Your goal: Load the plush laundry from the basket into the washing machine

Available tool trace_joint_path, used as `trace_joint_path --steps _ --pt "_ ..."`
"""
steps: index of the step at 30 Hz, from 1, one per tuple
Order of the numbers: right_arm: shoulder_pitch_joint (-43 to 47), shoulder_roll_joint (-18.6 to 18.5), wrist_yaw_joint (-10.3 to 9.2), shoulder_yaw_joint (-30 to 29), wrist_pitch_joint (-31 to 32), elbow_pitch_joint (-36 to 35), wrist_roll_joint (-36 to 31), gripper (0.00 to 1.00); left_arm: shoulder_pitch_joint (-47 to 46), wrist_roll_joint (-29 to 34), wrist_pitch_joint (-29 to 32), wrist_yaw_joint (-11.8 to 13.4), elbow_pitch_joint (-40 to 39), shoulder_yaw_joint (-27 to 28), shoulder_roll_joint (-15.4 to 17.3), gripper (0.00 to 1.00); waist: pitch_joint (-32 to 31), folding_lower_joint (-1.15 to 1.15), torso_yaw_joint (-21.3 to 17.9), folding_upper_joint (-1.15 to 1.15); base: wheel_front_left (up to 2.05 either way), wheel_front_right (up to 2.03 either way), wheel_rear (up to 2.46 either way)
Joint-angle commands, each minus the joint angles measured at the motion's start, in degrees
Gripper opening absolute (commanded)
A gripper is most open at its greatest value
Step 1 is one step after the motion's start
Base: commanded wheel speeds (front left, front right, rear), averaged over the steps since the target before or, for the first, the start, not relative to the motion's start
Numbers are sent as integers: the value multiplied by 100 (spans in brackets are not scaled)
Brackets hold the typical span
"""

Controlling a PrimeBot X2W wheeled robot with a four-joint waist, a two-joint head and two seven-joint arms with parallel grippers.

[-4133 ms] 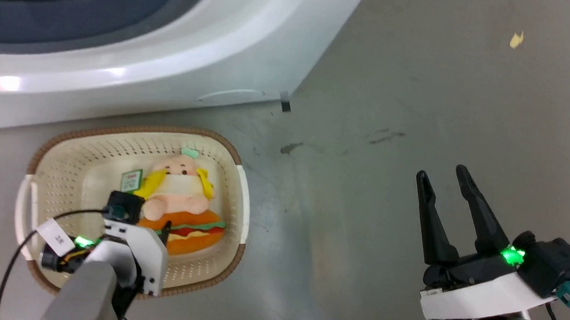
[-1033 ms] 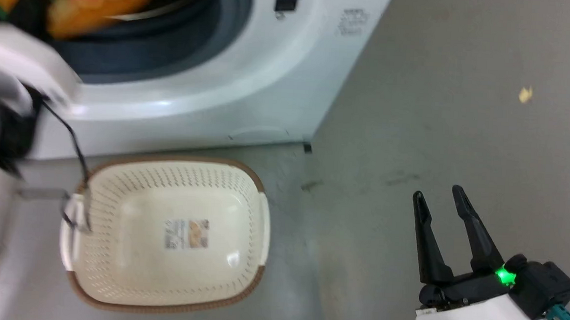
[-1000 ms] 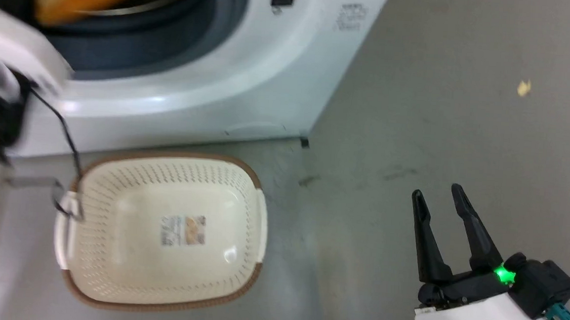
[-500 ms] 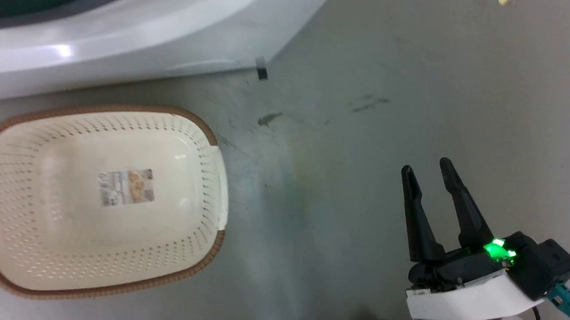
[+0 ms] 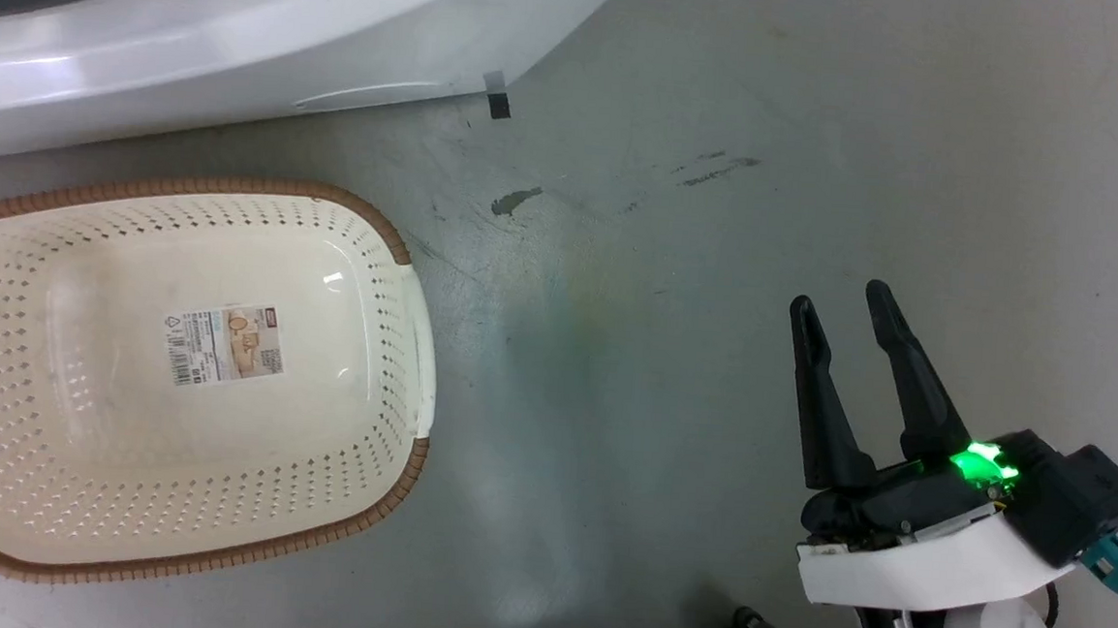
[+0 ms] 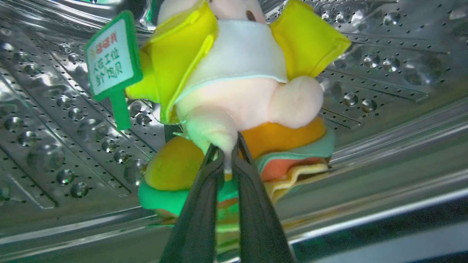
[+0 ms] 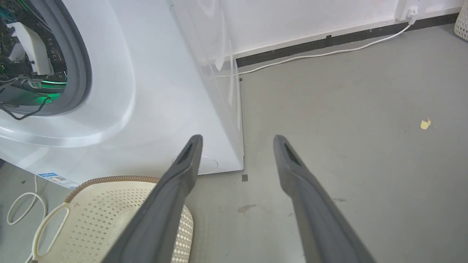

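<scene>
**Release step of the loading task.** Left wrist view: the left gripper (image 6: 225, 148), its jaws pinched almost together on a pink limb of the plush laundry (image 6: 237, 95), holds the toy inside the steel drum (image 6: 55, 124) of the washing machine (image 5: 247, 13). The burger base hangs close to the drum wall, but contact cannot be confirmed. Head view: the basket (image 5: 398, 246) stands on the floor (image 5: 662, 379) just in front of the machine, and its bottom shows a paper label (image 5: 224, 344). The right gripper (image 5: 841, 297) hovers over the floor well apart from the basket, jaws spread wide and holding nothing. Recommended execution: lower the toy until the burger rests on the drum, well behind the lip of the port, then part the jaws fully so the soft limb slips free. Withdraw straight back along the fingers, checking that neither the green tag (image 6: 111, 58) nor the fabric snags and drags the toy toward the opening
</scene>
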Motion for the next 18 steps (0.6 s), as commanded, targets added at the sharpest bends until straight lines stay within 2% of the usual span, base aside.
trace_joint_path --steps 1,2,3,10,12,13,14,18 --pt "-105 -9 30 -22 -26 11 -31 100 -58 -42 -150 -41 121 -61 -51 7 -63 -1 35 0 0 0 0" --pt "-112 -9 30 -38 -26 17 -50 100 -54 -60 -243 -46 168 -81 -73 91 -100 -1 51 0 0 0 0" --pt "-117 -9 30 -91 -26 38 -124 100 3 -163 -507 -55 338 -103 -164 100 -260 -1 111 0 0 0 0" --pt "-66 -9 30 -211 -26 109 -342 100 412 -439 -1145 -66 647 -157 -443 100 -894 -1 326 0 0 0 0" --pt "-2 -9 30 -263 -26 170 -480 100 778 -658 -1501 -68 713 -206 -659 100 -1356 -1 493 0 0 0 0" --pt "-2 -9 30 -263 -26 170 -480 100 778 -658 -1501 -68 713 -206 -659 100 -1356 -1 493 0 0 0 0" --pt "56 -9 30 -293 -26 215 -572 100 1054 -827 -1752 -68 703 -246 -803 100 -1702 -1 628 0 0 0 0" --pt "182 -9 30 -318 -26 286 -695 100 1497 -1038 -2139 -69 640 -300 -987 100 -2204 -1 821 0 0 0 0"
